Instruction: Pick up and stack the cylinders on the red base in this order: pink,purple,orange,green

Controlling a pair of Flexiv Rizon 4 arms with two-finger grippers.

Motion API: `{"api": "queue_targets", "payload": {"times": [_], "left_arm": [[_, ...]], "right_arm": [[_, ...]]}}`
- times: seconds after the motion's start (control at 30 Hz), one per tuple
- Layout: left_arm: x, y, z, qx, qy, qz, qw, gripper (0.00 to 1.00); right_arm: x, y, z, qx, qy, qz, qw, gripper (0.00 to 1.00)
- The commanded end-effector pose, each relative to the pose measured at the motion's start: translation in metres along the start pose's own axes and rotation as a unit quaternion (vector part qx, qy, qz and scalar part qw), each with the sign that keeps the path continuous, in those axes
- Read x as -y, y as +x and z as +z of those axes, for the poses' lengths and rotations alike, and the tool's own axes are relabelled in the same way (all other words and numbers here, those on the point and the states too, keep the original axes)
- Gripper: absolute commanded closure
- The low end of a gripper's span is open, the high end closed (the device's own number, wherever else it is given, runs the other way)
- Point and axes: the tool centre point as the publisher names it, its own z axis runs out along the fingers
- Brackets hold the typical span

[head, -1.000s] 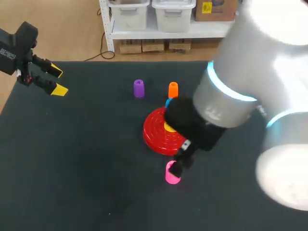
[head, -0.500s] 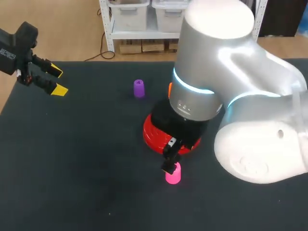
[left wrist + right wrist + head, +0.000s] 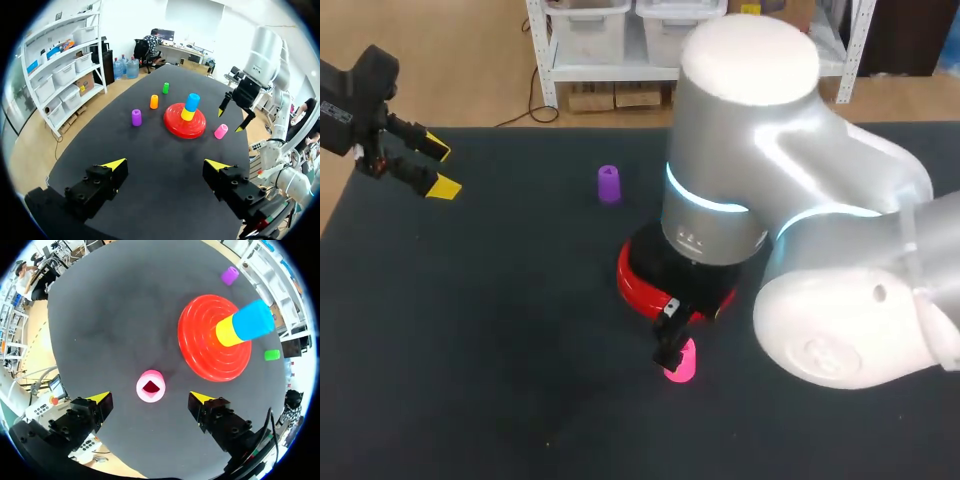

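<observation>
Hovering above the pink cylinder (image 3: 150, 386), the right gripper (image 3: 150, 398) has its fingers spread wide on 2 sides, touching nothing. The pink cylinder stands upright on the dark table (image 3: 115, 315), a square hole in its top, near the red base (image 3: 202, 352). On the base's peg sit a yellow cylinder (image 3: 228, 331) and a blue cylinder (image 3: 254, 319) above it. The purple cylinder (image 3: 230, 275), orange cylinder (image 3: 154, 101) and green cylinder (image 3: 272, 355) stand beyond. The left gripper (image 3: 165, 164), also spread, hangs well apart.

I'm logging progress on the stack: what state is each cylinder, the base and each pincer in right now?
Pink cylinder: upright on table, not gripped.
Purple cylinder: upright, unstacked.
Orange cylinder: upright, unstacked.
Green cylinder: upright, unstacked.
Red base: carries yellow cylinder, blue cylinder on top.
Right pincer: open, over the pink one.
Left pincer: open, empty.
</observation>
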Motion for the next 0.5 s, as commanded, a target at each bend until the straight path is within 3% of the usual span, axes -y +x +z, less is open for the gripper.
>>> {"api": "queue_targets", "payload": {"times": [0.03, 0.5], "left_arm": [[0.0005, 0.0008, 0.0003, 0.001, -0.001, 0.000, 1.000, 0.00], [0.0005, 0.0008, 0.0003, 0.001, -0.001, 0.000, 1.000, 0.00]], "right_arm": [[-0.0010, -0.0053, 0.0073, -0.009, 0.005, 0.001, 1.000, 0.00], [0.0026, -0.0103, 0.0149, -0.018, 0.011, 0.008, 1.000, 0.00]]}}
